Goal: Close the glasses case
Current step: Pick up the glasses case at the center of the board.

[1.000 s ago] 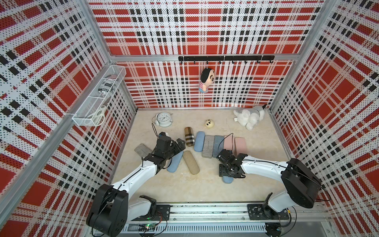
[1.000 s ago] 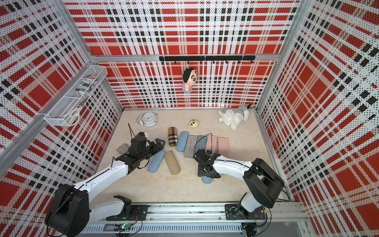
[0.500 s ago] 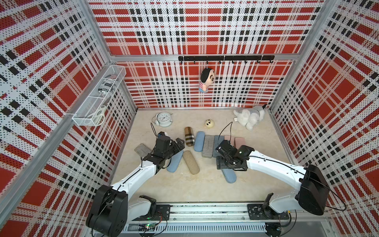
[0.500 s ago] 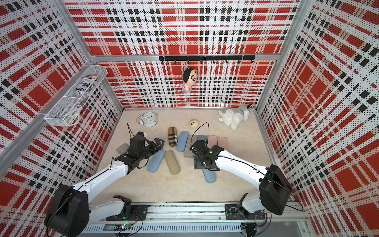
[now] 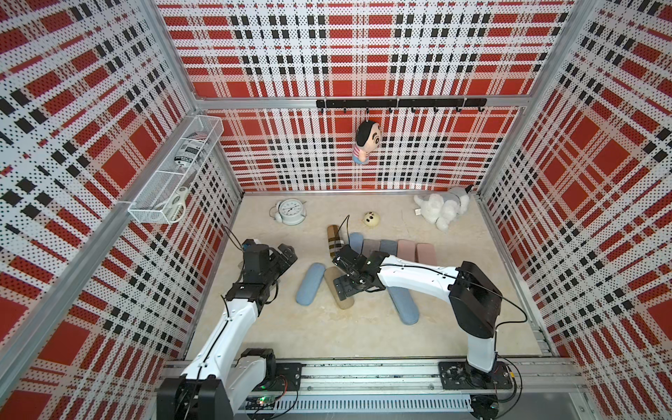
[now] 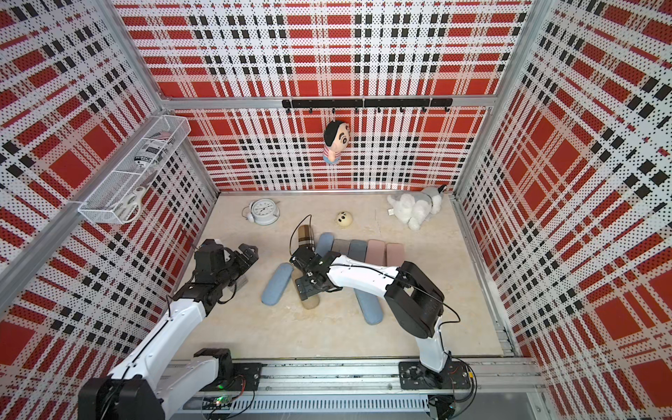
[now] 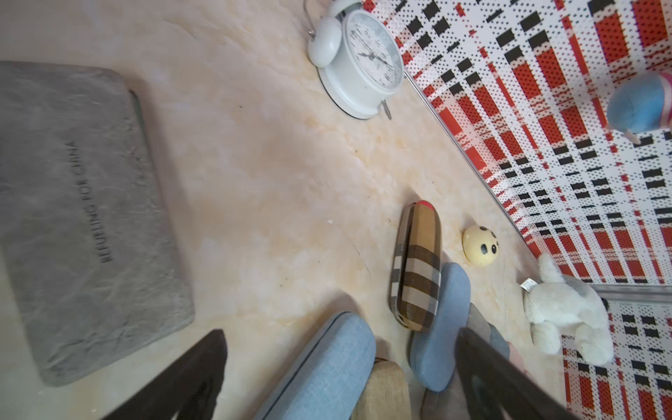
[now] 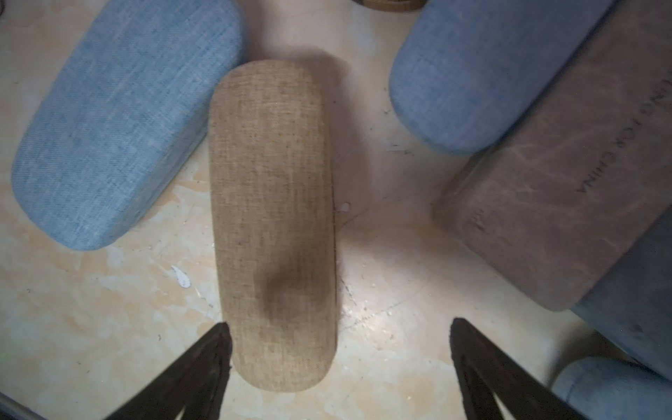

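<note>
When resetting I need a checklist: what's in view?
plaid case: 1, brown, row's left end
blue cases: 3, pale, one in row, two loose
tan case: 1, beige, mid table
grey case: 1, grey, by left arm
other row cases: 4, taupe, slate, two pink
alarm clock: 1, white, back left
panda ball: 1, cream, behind row
plush dog: 1, white, back right
doll: 1, dark-haired, back rail
wire basket: 1, white, left wall
left end effector, right end effector: black, open
</note>
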Robot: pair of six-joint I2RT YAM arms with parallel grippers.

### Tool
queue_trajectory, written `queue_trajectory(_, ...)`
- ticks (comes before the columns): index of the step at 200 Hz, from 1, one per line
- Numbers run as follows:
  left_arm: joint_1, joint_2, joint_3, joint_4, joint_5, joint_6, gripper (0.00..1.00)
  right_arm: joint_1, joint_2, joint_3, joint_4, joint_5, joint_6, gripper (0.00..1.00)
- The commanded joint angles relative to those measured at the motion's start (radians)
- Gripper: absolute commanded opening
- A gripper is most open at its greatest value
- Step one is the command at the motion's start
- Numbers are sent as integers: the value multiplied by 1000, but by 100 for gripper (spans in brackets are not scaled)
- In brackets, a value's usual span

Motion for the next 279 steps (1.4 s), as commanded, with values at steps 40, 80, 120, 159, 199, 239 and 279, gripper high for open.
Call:
queue_trajectory(40, 118, -96, -51, -75, 69, 62, 98, 22, 93, 74, 26, -66, -23, 96)
queue_trajectory(80, 139, -109, -58, -75, 96, 64, 98, 35, 162, 134, 15, -75, -23, 95)
queue_trajectory(120, 139, -112, -61, -68, 107, 68, 98, 41, 203, 172, -22, -44, -23, 86)
queue_trajectory(159, 139, -110, -73, -49, 122, 64, 98, 44, 170, 128, -28, -21, 10, 54)
queue_trajectory(199, 139, -106, -82, -33, 145, 65, 98, 72, 62, 54, -74, 39, 87, 51)
queue_trajectory(239, 138, -97, -95, -6, 174, 62, 98, 117, -129, -103, -161, 102, 264, 51)
queue_trajectory(279, 128, -79, -112, 30, 187, 46, 98, 137, -226, -273, -169, 129, 418, 52)
